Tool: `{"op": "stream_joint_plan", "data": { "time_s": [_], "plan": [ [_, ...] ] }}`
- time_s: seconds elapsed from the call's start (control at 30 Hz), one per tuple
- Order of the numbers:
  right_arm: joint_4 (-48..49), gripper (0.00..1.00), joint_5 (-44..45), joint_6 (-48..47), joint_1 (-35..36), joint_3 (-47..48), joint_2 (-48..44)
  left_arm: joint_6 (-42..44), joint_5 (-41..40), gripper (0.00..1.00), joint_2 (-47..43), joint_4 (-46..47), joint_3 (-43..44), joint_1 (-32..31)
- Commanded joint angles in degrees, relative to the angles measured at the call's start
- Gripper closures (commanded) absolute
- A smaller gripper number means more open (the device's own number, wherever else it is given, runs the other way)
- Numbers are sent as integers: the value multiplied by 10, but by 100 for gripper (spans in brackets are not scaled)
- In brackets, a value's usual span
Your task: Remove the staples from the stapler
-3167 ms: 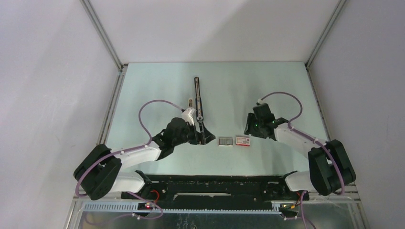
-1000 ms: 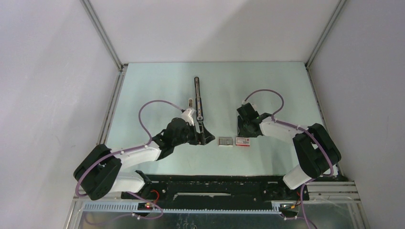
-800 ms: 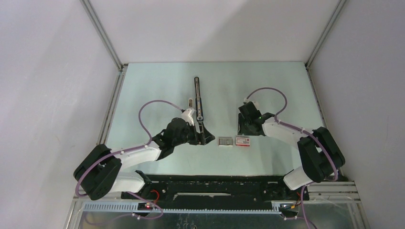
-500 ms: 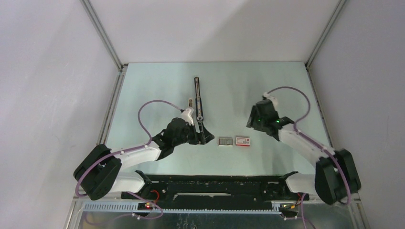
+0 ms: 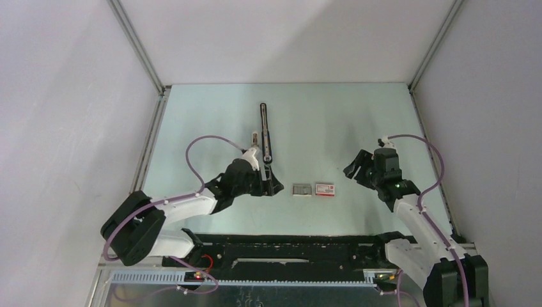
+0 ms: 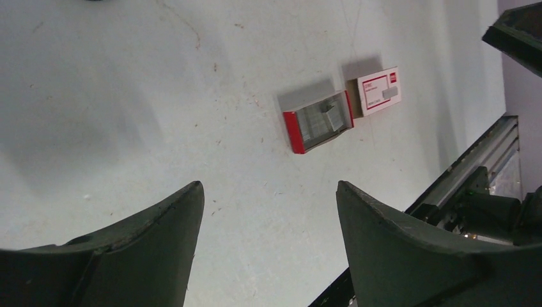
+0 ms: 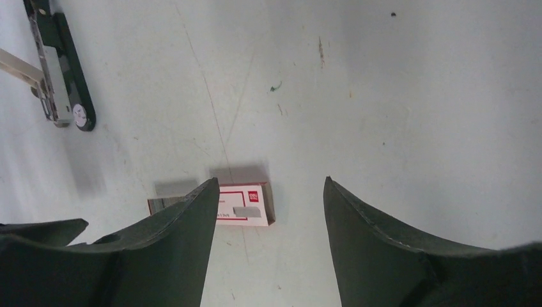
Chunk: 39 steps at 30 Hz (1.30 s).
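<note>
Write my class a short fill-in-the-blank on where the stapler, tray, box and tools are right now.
1. The left tool and the right tool are both ___.
2. In the top view, the tray lies just ___ of the box.
3. The stapler lies ___ from the arm bases than the box does.
Missing words: open; left; farther.

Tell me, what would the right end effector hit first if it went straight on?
Most likely the red-and-white staple box, lying straight ahead of the right end effector and its open fingers. Depth is unclear, so it might touch the table first.
</note>
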Motion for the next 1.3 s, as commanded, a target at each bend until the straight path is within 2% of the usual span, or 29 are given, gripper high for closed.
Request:
{"op": "stream_joint_plan", "data": {
  "time_s": [0.0, 0.17, 0.37, 0.53, 0.7, 0.77, 0.8, 0.9, 1.0, 1.27],
  "plan": [
    [-55, 31, -25, -17, -9, 10, 0, 20, -4, 20, 18, -3, 38, -5],
    [-100, 35, -25, -18, -10, 28, 50, 28, 4, 24, 52, -3, 56, -16],
    [-112, 54, -16, -14, -6, 35, 82, 29, 10, 30, 87, -2, 78, -21],
    [-131, 62, 34, -6, 8, 45, 92, 37, 16, 37, 114, -15, 101, -25],
    [-133, 76, 54, -3, 20, 50, 93, 46, -2, 46, 126, -46, 122, -27],
    [-127, 77, 45, -10, 20, 50, 82, 51, -16, 52, 123, -56, 123, -27],
    [-123, 80, 43, -13, 19, 49, 77, 52, -24, 58, 119, -58, 121, -27],
    [-115, 99, 51, -15, 14, 46, 55, 55, -53, 78, 98, -66, 113, -27],
    [-108, 100, 51, -18, 3, 44, 35, 65, -76, 98, 76, -77, 110, -27],
    [-92, 100, 6, -37, -14, 42, 34, 90, -121, 100, 57, -101, 120, -27]
  ]
}}
